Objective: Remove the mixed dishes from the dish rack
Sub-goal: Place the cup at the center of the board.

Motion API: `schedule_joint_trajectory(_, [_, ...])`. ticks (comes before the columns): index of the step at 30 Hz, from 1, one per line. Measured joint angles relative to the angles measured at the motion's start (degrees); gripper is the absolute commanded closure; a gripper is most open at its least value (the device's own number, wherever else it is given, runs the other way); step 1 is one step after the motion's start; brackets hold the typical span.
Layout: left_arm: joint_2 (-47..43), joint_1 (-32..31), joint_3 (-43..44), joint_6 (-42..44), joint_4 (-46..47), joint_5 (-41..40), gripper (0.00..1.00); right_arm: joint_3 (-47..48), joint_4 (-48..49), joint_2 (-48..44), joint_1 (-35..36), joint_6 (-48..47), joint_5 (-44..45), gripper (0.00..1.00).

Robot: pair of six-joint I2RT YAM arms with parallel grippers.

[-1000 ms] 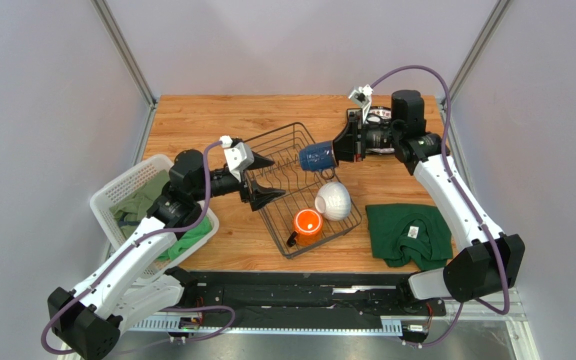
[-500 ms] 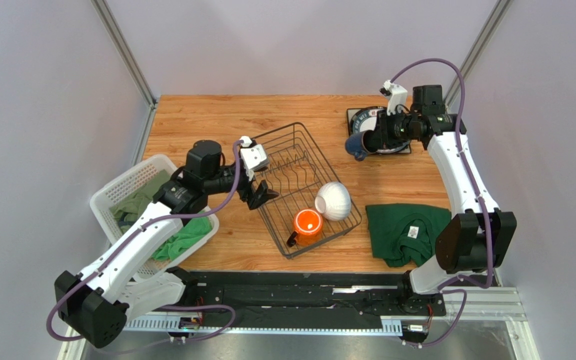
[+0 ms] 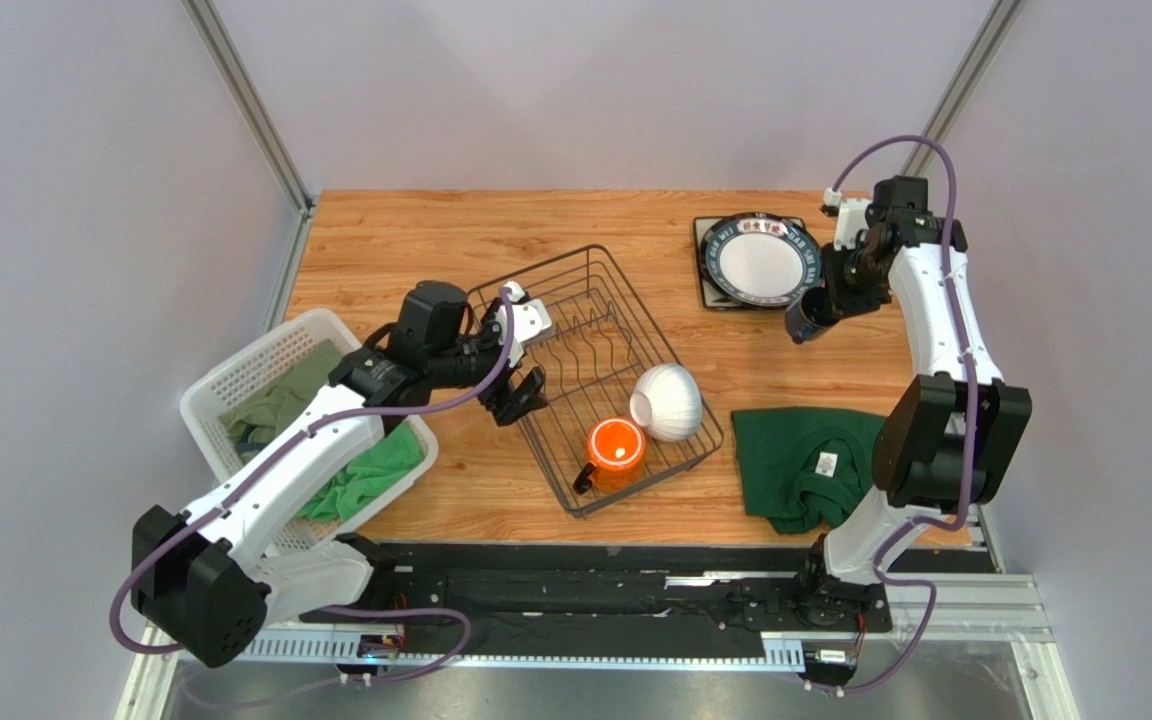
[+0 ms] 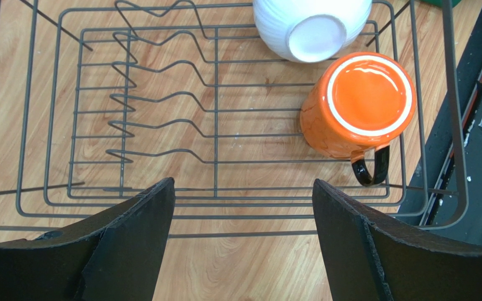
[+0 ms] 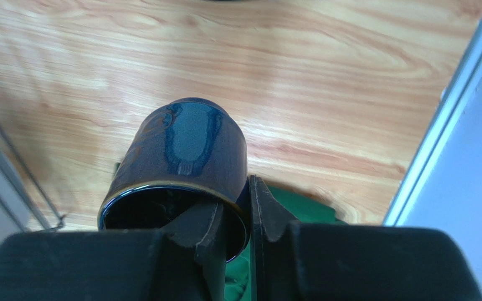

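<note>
The black wire dish rack point(image 3: 575, 338) sits mid-table and holds an orange mug point(image 3: 615, 447) and a white ribbed bowl point(image 3: 668, 401) at its near end. My left gripper point(image 3: 515, 393) hangs open over the rack's left side. In the left wrist view its jaws point(image 4: 243, 200) stand wide over the rack point(image 4: 215, 94), with the orange mug point(image 4: 356, 106) and bowl point(image 4: 309, 28) beyond. My right gripper point(image 3: 823, 308) is shut on the dark blue mug point(image 3: 805, 318), just right of a round white plate point(image 3: 755, 258). One finger is inside the mug point(image 5: 187, 157) and one outside its wall.
A white slotted basket point(image 3: 259, 375) with green cloths stands at the left. A green cloth point(image 3: 815, 465) lies at the near right, also seen under the mug point(image 5: 287, 207). The metal frame post point(image 5: 438, 125) and the wall run close to my right gripper.
My right arm has carried the dark blue mug from above the rack to the right, past the plate. My left gripper has shifted along the rack's left side, towards its near end.
</note>
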Motion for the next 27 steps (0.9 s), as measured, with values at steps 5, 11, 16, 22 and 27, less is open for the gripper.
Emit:
schedule_joint_trajectory(5, [1.40, 0.00, 1.01, 0.15, -0.76, -0.85, 0.13, -0.26, -0.76, 3.30, -3.02, -2.12, 3.39, 1.00])
schedule_joint_trajectory(11, [1.46, 0.00, 1.81, 0.31, -1.40, -1.25, 0.13, -0.26, 0.07, 7.45, -5.66, -3.91, 5.77, 1.00])
schedule_joint_trajectory(16, [1.46, 0.00, 1.81, 0.37, -2.01, -1.22, 0.13, -0.17, 1.33, 12.26, -7.50, -5.01, 8.02, 1.00])
schedule_joint_trajectory(22, [1.64, 0.00, 1.81, 0.39, -2.03, -1.20, 0.13, 0.85, 1.99, 16.37, -9.07, -5.73, 8.87, 1.00])
schedule_joint_trajectory(27, [2.43, 0.00, 1.84, 0.37, -2.01, -1.09, 0.13, 3.08, 2.47, 17.75, -10.01, -5.90, 9.09, 1.00])
